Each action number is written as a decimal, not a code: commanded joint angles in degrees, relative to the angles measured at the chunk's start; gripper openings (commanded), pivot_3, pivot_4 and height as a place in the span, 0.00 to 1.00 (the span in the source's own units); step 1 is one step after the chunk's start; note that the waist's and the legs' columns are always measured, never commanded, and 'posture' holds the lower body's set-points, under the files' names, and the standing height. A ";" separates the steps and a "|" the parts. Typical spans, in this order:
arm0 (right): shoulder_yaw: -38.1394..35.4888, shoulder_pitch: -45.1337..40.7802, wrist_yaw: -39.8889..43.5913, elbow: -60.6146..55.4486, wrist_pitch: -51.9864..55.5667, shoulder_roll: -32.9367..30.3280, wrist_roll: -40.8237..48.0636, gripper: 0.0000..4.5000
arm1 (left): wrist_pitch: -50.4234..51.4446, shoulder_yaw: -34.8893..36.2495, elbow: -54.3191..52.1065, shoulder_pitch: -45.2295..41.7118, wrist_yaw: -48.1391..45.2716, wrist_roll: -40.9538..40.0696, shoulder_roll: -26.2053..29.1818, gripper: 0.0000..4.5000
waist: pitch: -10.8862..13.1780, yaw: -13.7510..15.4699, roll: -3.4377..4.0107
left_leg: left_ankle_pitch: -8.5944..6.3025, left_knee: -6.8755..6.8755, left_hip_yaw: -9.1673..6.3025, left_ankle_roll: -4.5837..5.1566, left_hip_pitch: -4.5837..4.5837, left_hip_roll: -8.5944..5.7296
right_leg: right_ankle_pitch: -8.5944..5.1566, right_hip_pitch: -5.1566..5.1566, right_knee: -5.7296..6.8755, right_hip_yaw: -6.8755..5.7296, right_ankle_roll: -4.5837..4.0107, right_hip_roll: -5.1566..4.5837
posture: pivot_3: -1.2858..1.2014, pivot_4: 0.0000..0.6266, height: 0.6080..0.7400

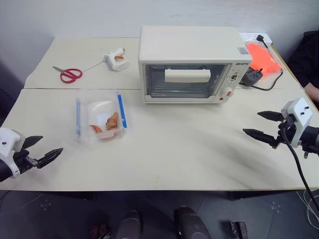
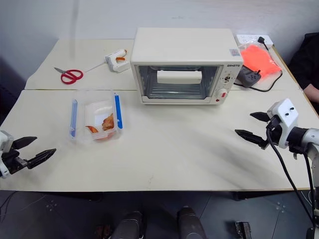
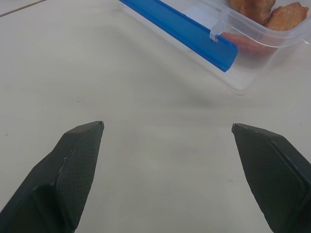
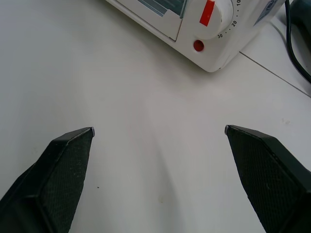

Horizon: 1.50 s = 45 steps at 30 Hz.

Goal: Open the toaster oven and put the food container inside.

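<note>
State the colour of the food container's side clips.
Blue. The food container's side clips show best in the left wrist view.

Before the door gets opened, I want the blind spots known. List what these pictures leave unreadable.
- Toaster oven inside: glass glare and the white handle hide it in the head views.
- Dial markings: too small there; the right wrist view cuts off the oven.
- Food container: whether a lid is on is unclear; the left wrist view cuts it off at the frame edge.
- Orange item to the right of the oven: unidentifiable.
- Person: cut off by the frame edge.
</note>
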 commanded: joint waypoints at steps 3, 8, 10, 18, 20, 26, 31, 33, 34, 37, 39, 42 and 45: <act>-0.66 -0.44 -0.24 -1.07 -0.31 -1.17 0.13 1.00 | 3.02 1.85 -2.73 1.03 -0.83 -1.86 0.46 1.00 | 0.00 0.01 0.00 | 0.00 0.00 0.00 0.00 0.00 0.00 | 0.00 0.00 0.00 0.00 0.00 -0.01 | 0.52 0.24 1.00; -0.18 -0.42 -0.57 -1.10 -0.45 -0.89 -0.24 1.00 | 5.51 2.39 -3.45 1.11 -0.10 -2.00 0.45 1.00 | 0.00 0.01 0.00 | 0.00 0.00 0.00 0.00 0.00 0.00 | 0.00 0.00 0.00 0.00 0.00 0.00 | 0.52 0.24 1.00; -0.08 -0.59 -0.57 -1.01 -0.26 -0.85 -0.19 1.00 | 6.48 2.72 -3.59 1.05 0.00 -2.19 0.54 1.00 | 0.00 -0.01 0.00 | 0.00 0.00 0.00 0.00 0.00 0.00 | 0.00 0.00 0.00 0.00 0.00 -0.01 | 0.52 0.24 1.00; 0.30 -1.11 -1.38 -0.51 0.65 -0.80 -0.12 1.00 | 6.52 2.53 -4.33 1.54 -0.79 -1.51 0.85 1.00 | 0.00 0.03 0.00 | 0.00 0.00 -0.01 0.00 0.00 -0.01 | 0.00 0.00 -0.02 0.00 0.00 -0.01 | 0.52 0.24 1.00; 0.65 -0.63 -1.50 -0.77 0.31 -0.85 -0.53 1.00 | 4.16 1.28 -3.19 1.73 0.32 1.27 0.99 1.00 | 0.00 0.02 0.00 | 0.00 0.00 -0.01 0.00 0.00 0.00 | 0.00 0.00 -0.03 0.00 0.00 -0.01 | 0.52 0.24 1.00; 0.23 -0.37 -2.16 -1.76 0.64 -0.24 -0.08 1.00 | 5.26 1.09 -4.33 0.57 -0.77 -0.80 0.12 1.00 | 0.00 0.05 0.00 | 0.00 0.00 -0.01 0.00 0.00 -0.01 | 0.00 0.01 -0.04 0.00 0.00 -0.01 | 0.52 0.24 1.00; -0.87 -0.55 -4.74 -7.00 5.13 1.50 3.45 1.00 | 17.56 2.59 -12.59 -2.76 -5.63 -13.31 2.97 1.00 | 0.00 0.07 -0.01 | 0.00 0.00 -0.03 0.00 -0.01 -0.01 | 0.00 0.02 -0.04 -0.03 0.00 -0.03 | 0.52 0.24 1.00; -0.94 -0.32 -5.62 -11.58 8.11 2.35 5.97 1.00 | 24.04 2.85 -17.80 -4.18 -10.20 -20.82 6.53 1.00 | 0.01 0.03 -0.02 | 0.00 0.00 -0.10 -0.01 -0.05 0.01 | 0.00 0.02 -0.04 -0.09 0.00 -0.02 | 0.52 0.24 1.00; -0.65 -0.55 -6.05 -13.84 9.41 2.79 7.10 1.00 | 26.33 2.72 -19.85 -5.53 -12.76 -24.35 8.65 1.00 | 0.01 0.05 -0.03 | 0.00 0.00 -0.12 -0.01 -0.06 0.01 | 0.00 0.02 -0.03 -0.10 0.00 -0.01 | 0.52 0.24 1.00; 0.89 -2.27 -7.38 -17.99 11.86 3.94 8.96 1.00 | 30.39 0.22 -21.55 -12.50 -15.81 -31.32 13.03 1.00 | 0.05 0.07 0.06 | 0.01 0.00 -0.18 -0.04 -0.05 -0.02 | 0.00 0.06 -0.07 -0.13 0.00 -0.03 | 0.52 0.24 1.00; 2.02 -3.87 -8.34 -19.08 12.68 4.82 9.48 1.00 | 31.80 -2.77 -21.12 -18.38 -15.50 -33.65 14.42 1.00 | 0.08 0.00 0.11 | 0.01 0.00 -0.18 -0.04 0.00 -0.05 | 0.00 0.12 -0.10 -0.13 0.00 -0.02 | 0.52 0.24 1.00; 5.58 -9.80 -11.03 -17.24 12.70 8.66 8.61 1.00 | 28.53 -14.07 -18.13 -33.21 -12.14 -28.67 11.85 1.00 | 0.09 0.00 0.11 | 0.03 0.01 -0.22 -0.06 0.04 -0.05 | 0.00 0.17 -0.09 -0.16 0.00 0.04 | 0.52 0.24 1.00; 9.00 -15.22 -13.58 -11.84 10.14 12.95 5.43 1.00 | 23.77 -22.78 -12.49 -44.81 -6.18 -20.41 4.44 1.00 | 0.08 0.00 0.12 | 0.11 0.06 -0.25 -0.07 0.08 -0.17 | 0.01 0.23 -0.04 -0.18 0.02 0.28 | 0.52 0.24 1.00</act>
